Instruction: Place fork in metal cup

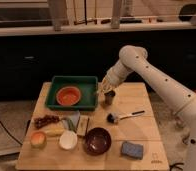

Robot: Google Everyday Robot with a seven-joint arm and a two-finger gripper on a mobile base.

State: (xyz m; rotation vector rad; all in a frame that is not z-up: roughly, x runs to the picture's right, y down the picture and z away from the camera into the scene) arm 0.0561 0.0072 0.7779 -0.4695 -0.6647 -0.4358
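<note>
The metal cup (109,98) stands upright on the wooden table, just right of the green tray. My gripper (106,89) hangs on the white arm above and slightly left of the cup's mouth, and leaves the cup's rim in view. A slim pale sliver that looks like the fork (97,93) sticks out to the left between the gripper and the cup. The gripper covers the rest of it. I cannot tell whether the fork is held or rests in the cup.
A green tray (88,81) holding an orange bowl (68,95) is left of the cup. A dark-headed brush (122,116) lies in front of it. Nearer are a dark maroon bowl (97,140), a white bowl (68,139), a blue sponge (131,149) and fruit (45,120).
</note>
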